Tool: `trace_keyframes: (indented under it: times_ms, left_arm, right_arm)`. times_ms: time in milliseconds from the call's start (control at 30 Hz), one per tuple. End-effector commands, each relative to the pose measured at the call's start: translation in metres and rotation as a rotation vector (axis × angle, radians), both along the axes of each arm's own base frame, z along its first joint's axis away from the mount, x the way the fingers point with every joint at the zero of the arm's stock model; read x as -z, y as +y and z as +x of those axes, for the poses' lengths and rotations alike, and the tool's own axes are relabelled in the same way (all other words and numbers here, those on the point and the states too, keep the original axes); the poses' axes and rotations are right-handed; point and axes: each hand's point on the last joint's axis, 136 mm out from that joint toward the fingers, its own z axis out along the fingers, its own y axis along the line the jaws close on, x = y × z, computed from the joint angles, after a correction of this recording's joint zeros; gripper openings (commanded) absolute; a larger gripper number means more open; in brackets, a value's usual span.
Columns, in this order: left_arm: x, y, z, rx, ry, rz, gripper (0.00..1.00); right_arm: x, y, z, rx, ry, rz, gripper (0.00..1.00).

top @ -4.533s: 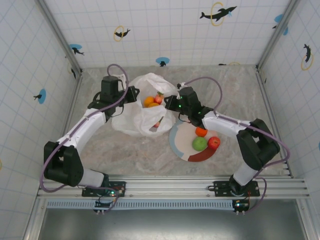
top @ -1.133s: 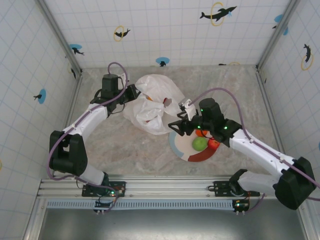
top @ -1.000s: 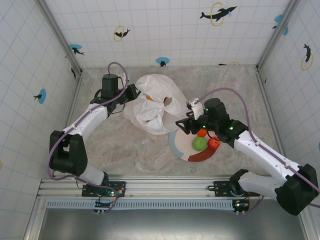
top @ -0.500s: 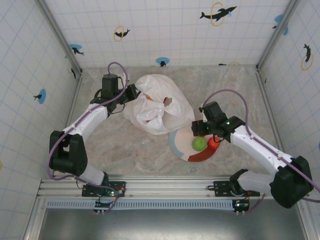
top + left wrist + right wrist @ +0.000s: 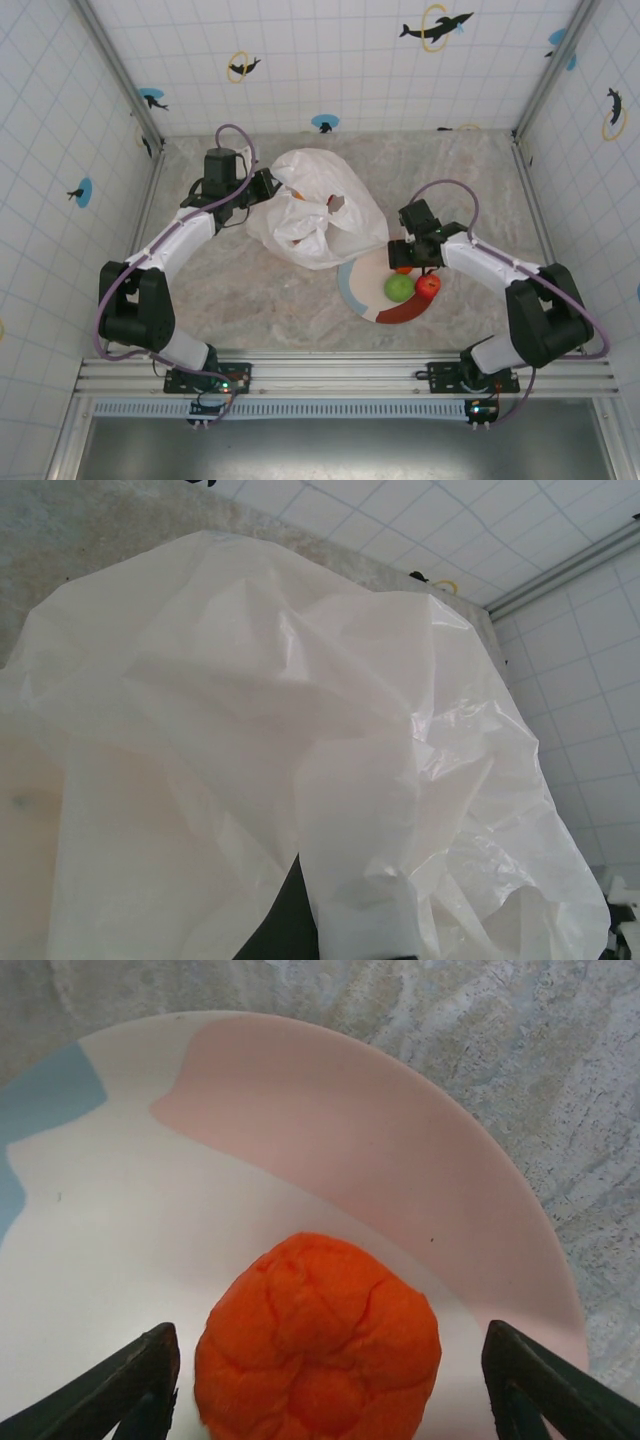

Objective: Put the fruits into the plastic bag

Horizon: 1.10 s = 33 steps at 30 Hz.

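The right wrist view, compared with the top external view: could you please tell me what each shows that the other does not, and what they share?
Right wrist: the wrinkled skin of the round orange toy fruit, with the right end effector open, its dark fingers standing either side of that fruit. Top external: the translucent white plastic bag, the left end effector at the bag's left edge, and the green toy apple and red toy apple on the round pink, white and blue plate. Both: the orange fruit resting on that plate.
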Motion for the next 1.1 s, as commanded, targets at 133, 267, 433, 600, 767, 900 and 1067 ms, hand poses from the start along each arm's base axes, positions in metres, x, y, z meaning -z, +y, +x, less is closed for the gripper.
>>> trace_keyframes:
  times_ms: [133,267,433,600,767,900,1067]
  left_arm:
    - [-0.004,-0.001,-0.003,0.017,-0.024,0.008,0.00]
    - [-0.002,-0.001,-0.003,0.015,-0.020,0.008,0.00]
    - [-0.002,-0.002,-0.003,0.017,-0.019,0.007,0.00]
    - [-0.002,-0.002,-0.003,0.017,-0.017,0.007,0.00]
    - [-0.002,-0.002,-0.003,0.016,-0.016,0.005,0.00]
    - [-0.002,-0.002,-0.003,0.017,-0.014,0.004,0.00]
    - [0.000,-0.003,-0.004,0.018,-0.009,0.003,0.00]
  right_arm:
    - [0.017,0.006,-0.001,-0.019,0.037,0.037,0.74]
    - [0.020,0.002,-0.001,-0.014,0.038,0.025,0.66]
    - [-0.001,-0.010,0.011,0.022,-0.038,0.017,0.57]
    - [-0.049,-0.024,0.029,0.064,-0.202,0.028,0.53]
    - [-0.112,-0.007,0.033,0.002,-0.414,0.169,0.52]
    - [-0.164,0.026,0.026,-0.100,-0.572,0.323,0.51]
    - [-0.195,0.085,0.005,-0.294,-0.633,0.455,0.51]
